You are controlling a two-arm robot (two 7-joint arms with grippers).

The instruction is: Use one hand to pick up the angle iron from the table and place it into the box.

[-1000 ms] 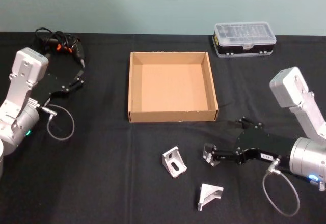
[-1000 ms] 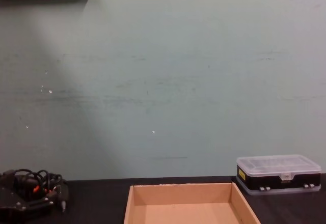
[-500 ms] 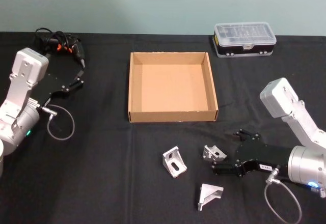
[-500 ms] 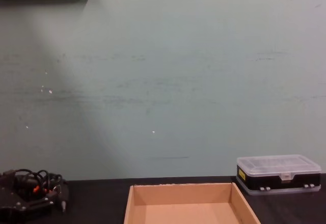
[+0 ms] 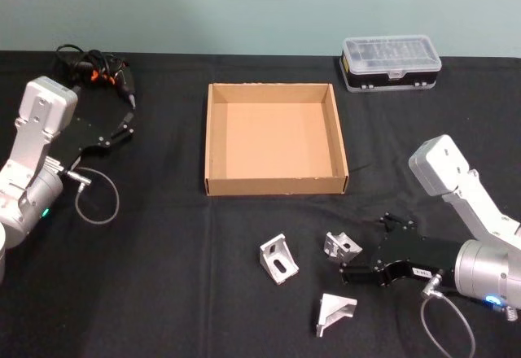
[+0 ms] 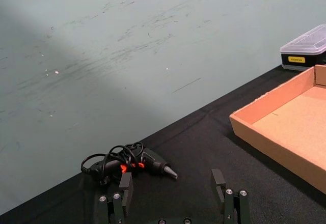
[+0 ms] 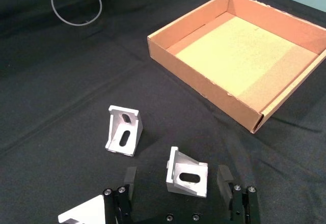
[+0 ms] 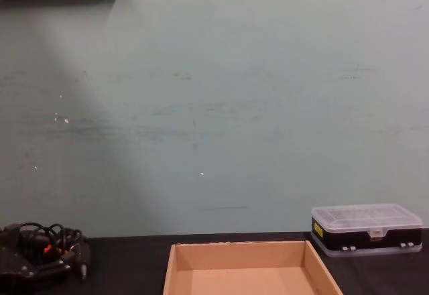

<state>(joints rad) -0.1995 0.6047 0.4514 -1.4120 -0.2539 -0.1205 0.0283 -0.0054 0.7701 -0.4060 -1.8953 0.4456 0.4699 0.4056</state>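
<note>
Three silver angle irons lie on the black table (image 5: 163,293) in front of the tan box (image 5: 275,140): one at the left (image 5: 278,258), one in the middle (image 5: 342,245) and one nearest me (image 5: 334,312). My right gripper (image 5: 362,254) is low over the table, open, just right of the middle angle iron. In the right wrist view that angle iron (image 7: 187,173) sits between the spread fingers (image 7: 130,179), untouched, with the left one (image 7: 124,131) and the box (image 7: 244,51) beyond. My left gripper (image 5: 126,124) is parked at the far left, open (image 6: 173,193).
A black case with a clear lid (image 5: 391,62) stands behind the box at the right. A glue gun with a tangled black cable and orange parts (image 5: 96,72) lies at the back left, just ahead of the left gripper. A grey cable loop (image 5: 96,199) hangs by the left arm.
My right gripper has come down a little. The middle angle iron, which was at its fingertips, now lies free on the table. The left arm has not moved.
</note>
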